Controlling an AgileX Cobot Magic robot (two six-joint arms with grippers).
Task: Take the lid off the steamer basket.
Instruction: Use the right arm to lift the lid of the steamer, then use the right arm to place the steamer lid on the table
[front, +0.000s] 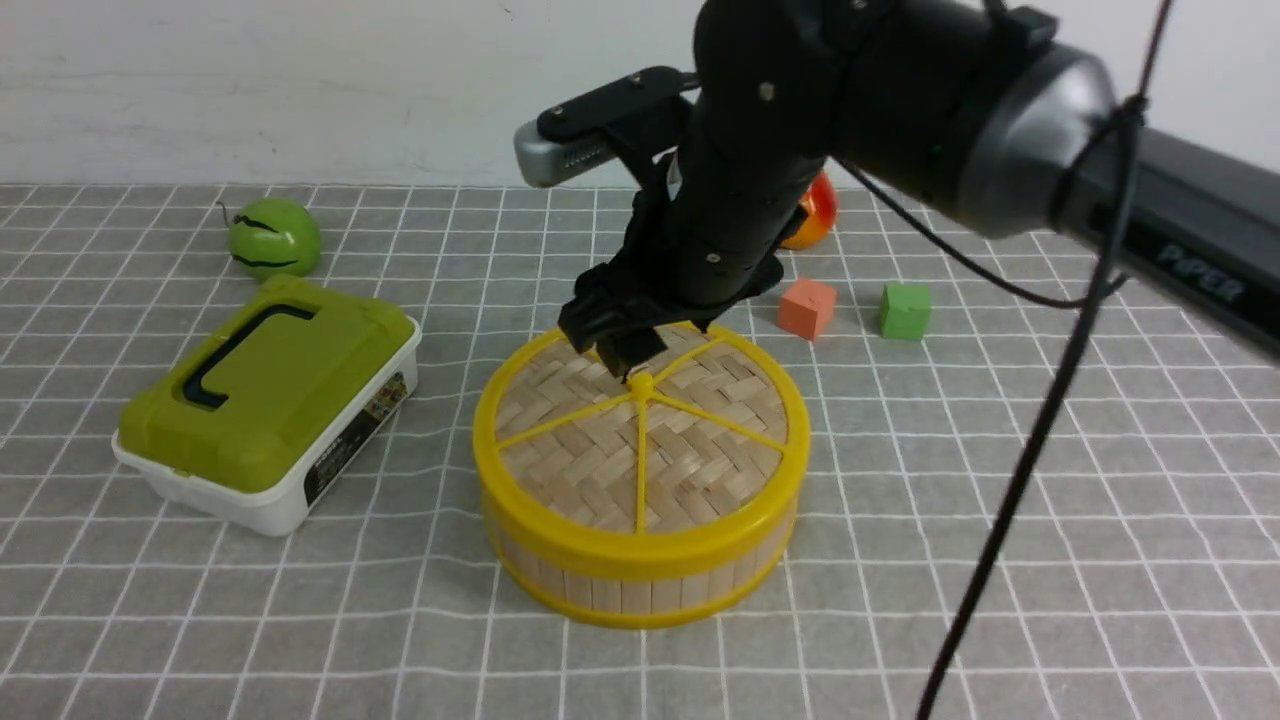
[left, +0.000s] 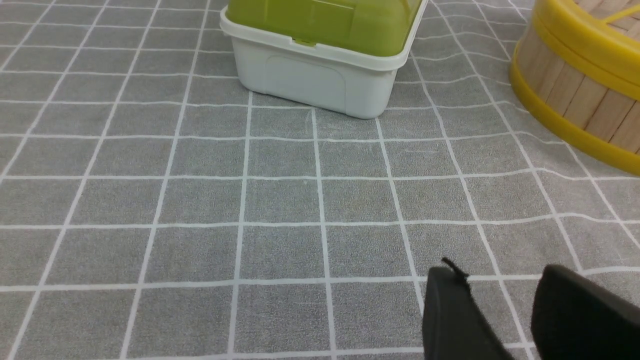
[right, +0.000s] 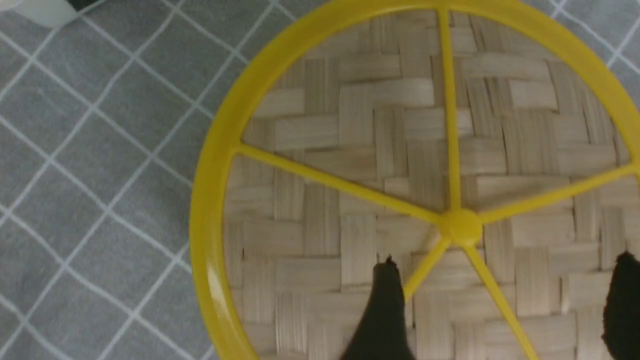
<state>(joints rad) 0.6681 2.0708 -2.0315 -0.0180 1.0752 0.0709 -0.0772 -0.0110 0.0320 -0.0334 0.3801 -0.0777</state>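
The lid (front: 600, 450), woven bamboo with a yellow rim and spokes, sits on the steamer basket (front: 640, 590) at the table's middle. My right gripper (front: 625, 355) hangs just above the lid, close behind the centre knob (front: 641, 382). In the right wrist view the lid (right: 350, 125) fills the frame, and the right gripper (right: 505, 265) is open, its fingers either side of two spokes just short of the knob (right: 460, 226). My left gripper (left: 500, 275) is open and empty over bare cloth, with the basket (left: 575, 100) off to one side; it does not show in the front view.
A white box with an olive-green lid (front: 265, 400) lies left of the basket and shows in the left wrist view (left: 320, 75). A green ball (front: 273, 237), orange cube (front: 806, 307), green cube (front: 905, 311) and red-orange fruit (front: 815, 215) lie behind. A black cable (front: 1040, 430) hangs at right.
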